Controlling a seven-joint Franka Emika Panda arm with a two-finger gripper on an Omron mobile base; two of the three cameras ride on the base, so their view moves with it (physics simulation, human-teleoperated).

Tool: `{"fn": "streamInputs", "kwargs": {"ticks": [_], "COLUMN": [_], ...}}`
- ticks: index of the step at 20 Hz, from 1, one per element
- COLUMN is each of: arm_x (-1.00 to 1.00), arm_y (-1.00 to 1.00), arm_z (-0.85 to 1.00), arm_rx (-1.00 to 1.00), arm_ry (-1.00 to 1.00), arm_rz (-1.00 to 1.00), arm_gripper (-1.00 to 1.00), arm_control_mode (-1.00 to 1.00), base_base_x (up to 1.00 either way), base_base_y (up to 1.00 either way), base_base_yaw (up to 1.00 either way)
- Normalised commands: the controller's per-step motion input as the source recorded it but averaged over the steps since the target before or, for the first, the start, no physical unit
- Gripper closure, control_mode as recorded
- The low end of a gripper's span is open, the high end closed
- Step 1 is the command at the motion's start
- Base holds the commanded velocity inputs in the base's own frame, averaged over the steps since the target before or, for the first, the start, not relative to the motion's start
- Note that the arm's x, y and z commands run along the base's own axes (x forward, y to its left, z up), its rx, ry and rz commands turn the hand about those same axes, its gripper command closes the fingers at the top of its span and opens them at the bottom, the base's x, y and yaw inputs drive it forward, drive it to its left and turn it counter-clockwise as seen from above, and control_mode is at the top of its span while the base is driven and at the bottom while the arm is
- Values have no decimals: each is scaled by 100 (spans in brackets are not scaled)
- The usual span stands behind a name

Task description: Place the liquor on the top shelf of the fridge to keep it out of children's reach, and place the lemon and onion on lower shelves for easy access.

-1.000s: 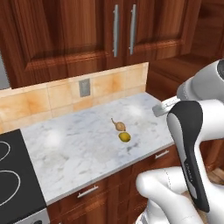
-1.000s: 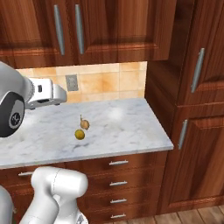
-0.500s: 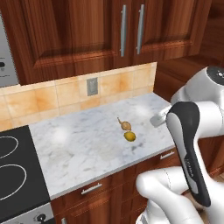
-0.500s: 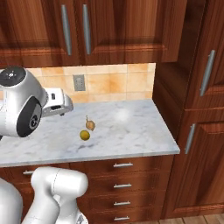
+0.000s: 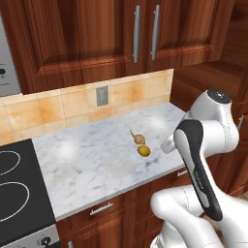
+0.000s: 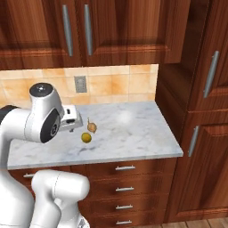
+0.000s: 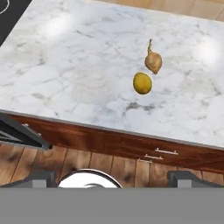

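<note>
A lemon [image 5: 143,151] and an onion [image 5: 139,139] lie just beside each other on the marble counter [image 5: 87,160], toward its right half. From the left base view the onion sits a little farther back than the lemon, its thin stem pointing away toward the tiled wall [image 5: 58,109]. In the hand view the lemon [image 7: 142,83] sits just below the onion [image 7: 153,62], the two nearly touching, with bare marble around them. From the right base view the lemon [image 6: 86,137] and onion [image 6: 91,127] lie near the arm's wrist.

The tool [image 7: 112,177] hangs off the front edge of the counter, above the wood floor [image 7: 78,164] and drawer fronts [image 7: 144,151]. Its fingertips [image 7: 183,177] stand wide apart, spread fully, with nothing between them.

A black stovetop [image 5: 17,193] adjoins the counter's left end. Dark wood cabinets [image 5: 121,38] hang above, and a wall outlet [image 5: 101,95] sits in the tiles.
</note>
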Motion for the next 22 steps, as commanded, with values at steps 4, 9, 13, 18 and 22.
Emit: {"fn": "streamInputs", "kwargs": {"ticks": [4,9,13,18,22], "arm_x": [6,19,41,55,53], "arm_y": [0,0,0,0,0], "arm_z": [-29,-31,-29,-24,-32], "arm_rx": [0,0,0,0,0], "arm_ry": [4,1,7,10,9], "arm_rz": [-12,-16,-6,0,0], "arm_gripper": [-100,-100,-100,-100,-100], "arm_control_mode": [-100,-100,-100,-100,-100], "base_base_x": [0,0,0,0,0], "base_base_y": [0,0,0,0,0], "base_base_yaw": [0,0,0,0,0]}}
